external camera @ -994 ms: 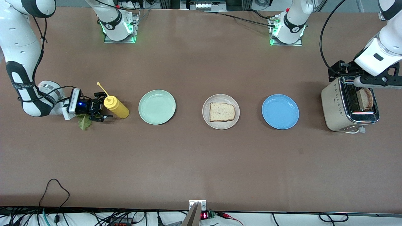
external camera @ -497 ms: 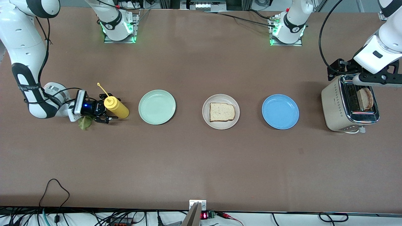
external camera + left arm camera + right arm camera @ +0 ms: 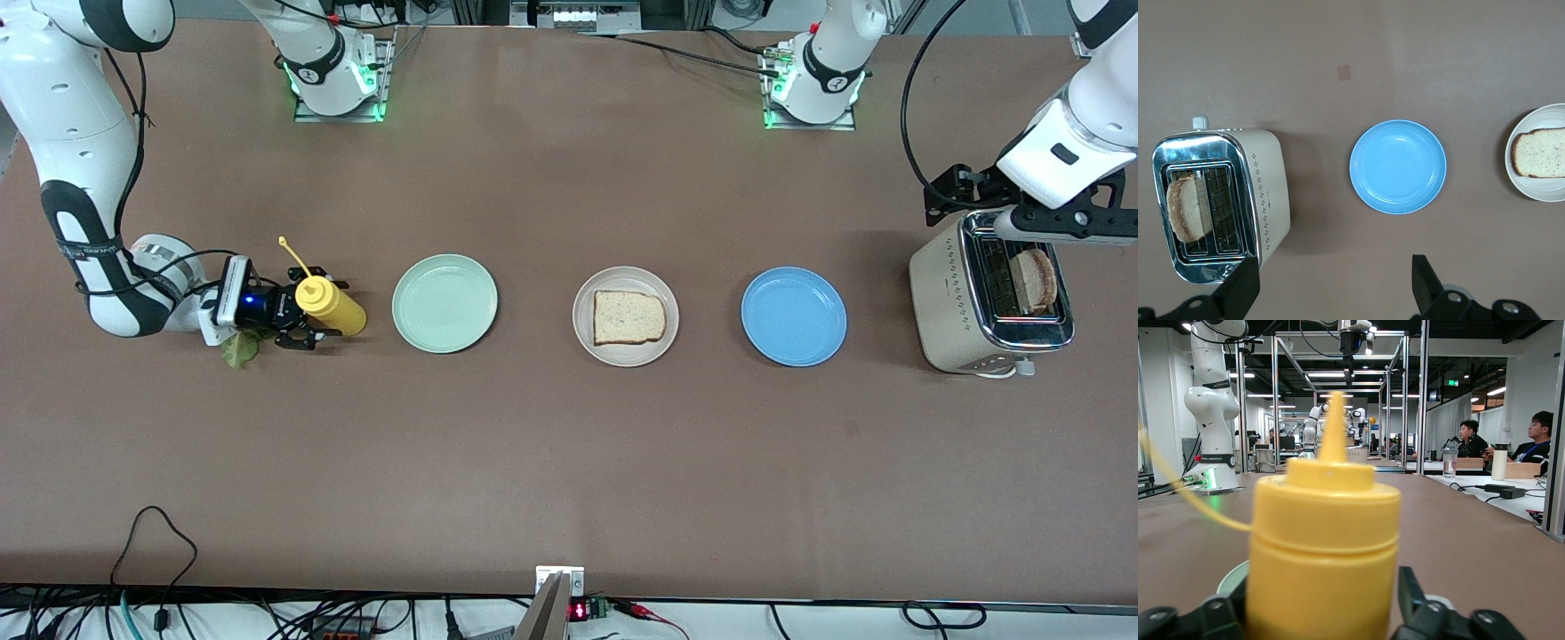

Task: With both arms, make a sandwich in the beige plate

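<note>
Right claw [image 3: 307, 318] sat around mustard bottle [image 3: 331, 304], fingers not yet tight; left claw [image 3: 1331, 290] hung open over toaster [image 3: 985, 302]; bread [image 3: 629, 317] on beige plate [image 3: 589, 342].

- The right arm [image 3: 80, 160] reaches down to the table at its own end, wrist turned level.
- The right gripper [image 3: 307, 313] is low, its fingers [image 3: 1415, 600] standing on both sides of a yellow bottle [image 3: 329, 305].
- The left arm [image 3: 1080, 116] is raised.
- The left gripper [image 3: 1331, 293] hangs over the toaster [image 3: 987, 298], fingers [image 3: 1425, 283] wide apart and empty.

no readable text, labels or numbers
</note>
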Robot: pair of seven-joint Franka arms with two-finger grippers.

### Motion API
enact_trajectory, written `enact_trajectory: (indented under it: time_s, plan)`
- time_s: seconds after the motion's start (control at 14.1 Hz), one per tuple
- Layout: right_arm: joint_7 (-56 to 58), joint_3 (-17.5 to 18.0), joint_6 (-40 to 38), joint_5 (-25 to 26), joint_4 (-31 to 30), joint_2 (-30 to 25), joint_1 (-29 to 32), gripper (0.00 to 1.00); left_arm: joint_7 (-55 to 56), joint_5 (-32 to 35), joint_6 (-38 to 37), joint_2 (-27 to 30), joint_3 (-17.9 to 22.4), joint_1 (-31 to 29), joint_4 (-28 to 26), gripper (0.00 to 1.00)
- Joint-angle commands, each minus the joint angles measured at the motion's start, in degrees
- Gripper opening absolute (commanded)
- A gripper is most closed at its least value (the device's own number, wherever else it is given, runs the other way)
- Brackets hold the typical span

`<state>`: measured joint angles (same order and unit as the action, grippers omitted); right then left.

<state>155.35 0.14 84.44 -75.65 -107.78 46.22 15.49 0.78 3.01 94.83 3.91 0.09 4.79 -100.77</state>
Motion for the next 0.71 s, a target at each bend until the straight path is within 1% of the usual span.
enact_trajectory:
  time_s: [0.0,0.07,0.14,0.28,0.43,0.64]
  plan:
    - [2.6,-0.1,0.5,-1.7,-0.5,0.1,-0.3,0.35,0.4,-0.5,-1.5,0.0,-0.8,0.3,1.2,1.00]
    - [2.6,-0.1,0.5,-1.7,-0.4,0.0,-0.2,0.27,0.4,-0.4,-1.5,0.0,-0.8,0.3,1.2,1.00]
    - [2.5,-0.1,0.5,-1.9,-0.1,0.0,-0.2,0.23,0.4,-0.5,-1.4,0.0,-0.9,0.3,1.4,1.00]
    - [0.8,-0.1,0.5,-3.0,0.2,-0.8,-0.4,0.21,0.4,-0.4,-1.4,-0.2,-0.8,0.3,1.9,1.00]
    - [-4.3,-0.1,1.1,-4.1,1.9,-1.9,-1.6,0.21,0.4,-0.5,-1.5,-0.2,-0.9,0.3,1.9,1.00]
    - [-12.8,0.0,5.2,-4.8,6.7,-3.0,-4.5,0.21,0.4,-0.4,-1.8,-0.2,-0.9,0.3,1.9,1.00]
